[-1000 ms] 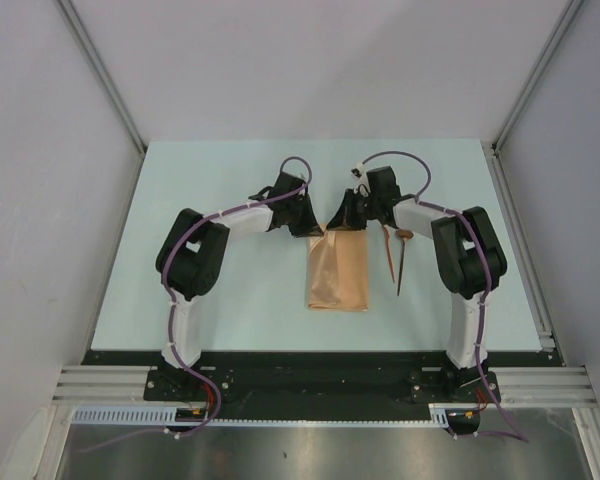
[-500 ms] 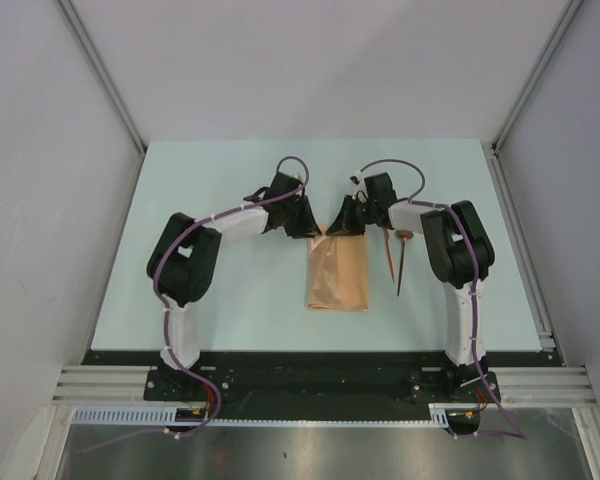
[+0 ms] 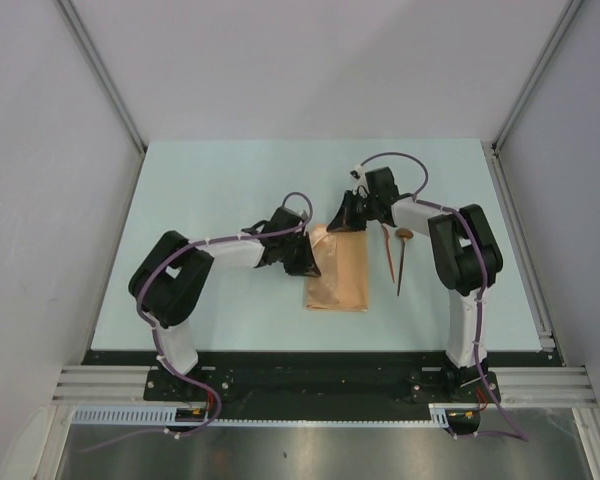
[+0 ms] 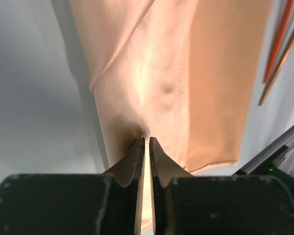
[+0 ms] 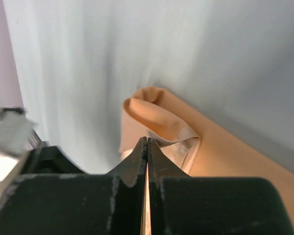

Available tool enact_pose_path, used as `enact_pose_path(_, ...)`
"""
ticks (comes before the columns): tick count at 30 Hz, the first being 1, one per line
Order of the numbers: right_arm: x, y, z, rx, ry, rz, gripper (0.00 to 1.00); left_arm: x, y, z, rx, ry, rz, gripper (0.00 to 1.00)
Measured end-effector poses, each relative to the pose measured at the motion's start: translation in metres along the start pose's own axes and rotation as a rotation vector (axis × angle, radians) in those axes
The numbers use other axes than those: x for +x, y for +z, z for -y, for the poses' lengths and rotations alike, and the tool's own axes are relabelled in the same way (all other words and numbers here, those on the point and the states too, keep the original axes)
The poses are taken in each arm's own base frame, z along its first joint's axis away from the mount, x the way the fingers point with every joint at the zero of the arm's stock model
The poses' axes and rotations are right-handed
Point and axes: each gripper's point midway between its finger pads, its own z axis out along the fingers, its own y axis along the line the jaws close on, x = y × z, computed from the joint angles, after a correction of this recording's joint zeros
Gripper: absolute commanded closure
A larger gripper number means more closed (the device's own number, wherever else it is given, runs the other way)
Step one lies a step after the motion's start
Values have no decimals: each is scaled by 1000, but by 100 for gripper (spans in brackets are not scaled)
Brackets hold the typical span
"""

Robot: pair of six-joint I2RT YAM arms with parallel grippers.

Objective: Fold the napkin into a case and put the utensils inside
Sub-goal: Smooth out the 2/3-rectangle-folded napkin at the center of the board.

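Left end effector (image 4: 147, 140) was down low at the left edge of the napkin (image 3: 342, 278), its fingers nearly together and empty, their tips against the peach cloth. Right end effector (image 5: 147, 140) was fully closed at the far end, tips against a rolled-up fold; whether cloth sat between them could not be told. The napkin lay folded into a long strip mid-counter (image 3: 220, 190). The two utensils (image 3: 396, 258) rested just beside it on the right, clear of the cloth.
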Motion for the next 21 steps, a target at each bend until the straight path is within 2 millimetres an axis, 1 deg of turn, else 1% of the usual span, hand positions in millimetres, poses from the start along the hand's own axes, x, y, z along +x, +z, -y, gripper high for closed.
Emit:
enact_pose_path(2, -2, -7, -12, -13, -20, 13, 100, 17, 3, -7, -11, -7, -35, 90)
enact_pose_path(4, 0, -12, -19, -26, -35, 22, 100, 24, 4, -8, -8, -13, -47, 91)
enact_pose_path(5, 2, -14, -20, -27, -38, 22, 100, 24, 5, -7, -2, -10, -45, 91)
enact_pose_path(8, 11, -14, -17, -23, -33, 11, 100, 21, 6, -3, 14, -4, -30, 90)
enact_pose_path(9, 14, -13, -13, -17, -25, 4, 100, 21, 6, -2, 16, -2, -28, 89)
enact_pose_path(10, 15, -13, -10, -12, -19, 0, 100, 21, 6, -2, 17, -1, -27, 86)
enact_pose_path(12, 15, -13, -4, -1, -15, -2, 100, 20, 6, -2, 18, 2, -24, 83)
enact_pose_path(13, 15, -13, -3, 3, -14, -3, 99, 20, 5, -2, 16, 2, -24, 79)
enact_pose_path(14, 15, -14, -2, 6, -18, -3, 99, 20, 3, -1, 15, 2, -23, 78)
enact_pose_path(18, 18, -14, 2, 22, -27, -13, 96, 12, -11, 10, 27, 12, -6, 77)
enact_pose_path(19, 20, -15, 2, 28, -31, -16, 94, 6, -16, 14, 36, 14, 7, 79)
enact_pose_path(20, 22, -16, 2, 33, -35, -20, 88, -3, -20, 20, 50, 17, 25, 80)
enact_pose_path(21, 26, -17, 1, 37, -39, -25, 87, -10, -22, 24, 58, 16, 40, 81)
